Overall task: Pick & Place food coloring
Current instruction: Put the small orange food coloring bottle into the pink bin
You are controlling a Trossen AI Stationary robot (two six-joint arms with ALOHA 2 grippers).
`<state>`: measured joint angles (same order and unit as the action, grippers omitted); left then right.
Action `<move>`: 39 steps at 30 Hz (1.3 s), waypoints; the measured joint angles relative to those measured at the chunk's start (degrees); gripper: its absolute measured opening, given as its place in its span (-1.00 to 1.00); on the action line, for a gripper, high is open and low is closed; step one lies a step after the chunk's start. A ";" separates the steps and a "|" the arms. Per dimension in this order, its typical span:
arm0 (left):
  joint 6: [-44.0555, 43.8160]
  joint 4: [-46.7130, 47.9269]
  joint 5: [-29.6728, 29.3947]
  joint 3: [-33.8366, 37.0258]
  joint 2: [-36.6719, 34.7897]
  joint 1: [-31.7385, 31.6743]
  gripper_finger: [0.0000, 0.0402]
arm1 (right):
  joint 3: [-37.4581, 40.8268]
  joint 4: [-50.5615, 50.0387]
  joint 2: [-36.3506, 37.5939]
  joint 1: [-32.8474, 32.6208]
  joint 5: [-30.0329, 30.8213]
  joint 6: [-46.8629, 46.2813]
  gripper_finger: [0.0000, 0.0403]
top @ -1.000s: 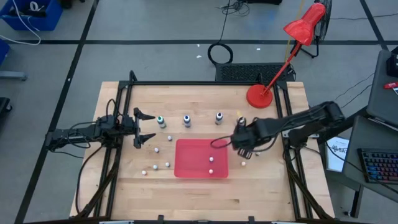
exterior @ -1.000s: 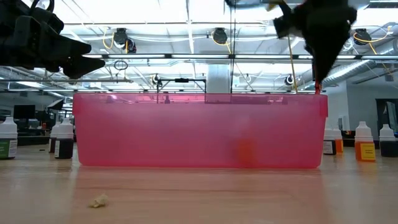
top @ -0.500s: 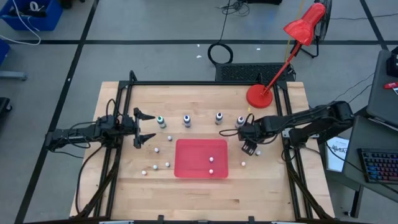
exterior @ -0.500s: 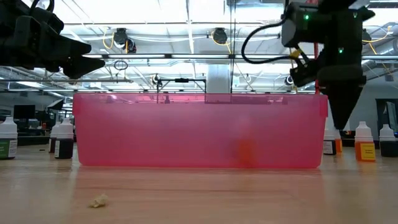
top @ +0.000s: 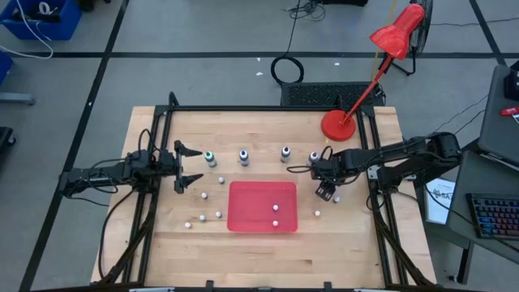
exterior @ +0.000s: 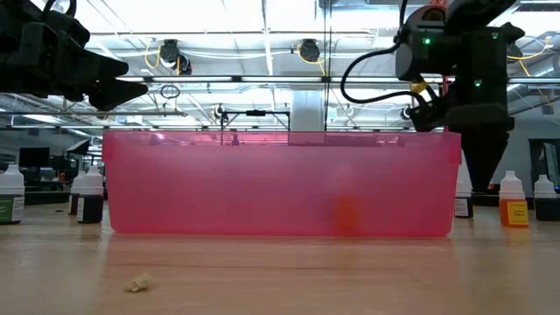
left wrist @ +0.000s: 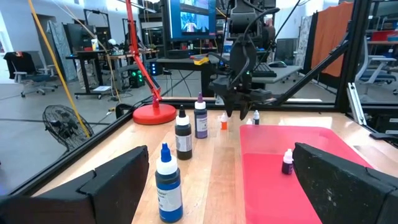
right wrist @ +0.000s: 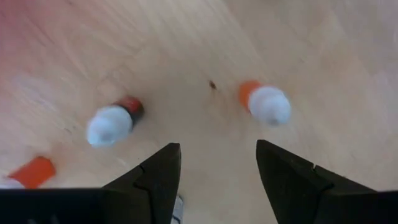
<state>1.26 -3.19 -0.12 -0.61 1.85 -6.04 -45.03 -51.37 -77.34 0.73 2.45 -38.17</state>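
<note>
I see the wooden table (top: 259, 243) with the red tray (top: 261, 206) at its centre, the left gripper (top: 185, 166) waiting spread open beside the green-topped bottle (top: 210, 157), and the right gripper (top: 327, 190) hanging just off the tray's right edge with its fingers (right wrist: 155, 177) parted and nothing between them. The food coloring bottles stand in a row behind the tray, blue (top: 243, 156), grey (top: 285, 152) and purple (top: 313, 157), with small droppers scattered around and two inside it. I judge these light, hard and top-heavy, slick plastic, so I'd pinch the body low, below the cap.
</note>
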 joint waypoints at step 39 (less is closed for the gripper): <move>0.00 0.00 0.02 0.00 0.02 -0.04 0.95 | -0.40 6.41 -7.96 6.38 3.82 0.74 -0.03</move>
<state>1.26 -3.19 -0.10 -0.61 1.87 -6.09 -45.43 -44.96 -85.30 7.11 6.27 -37.43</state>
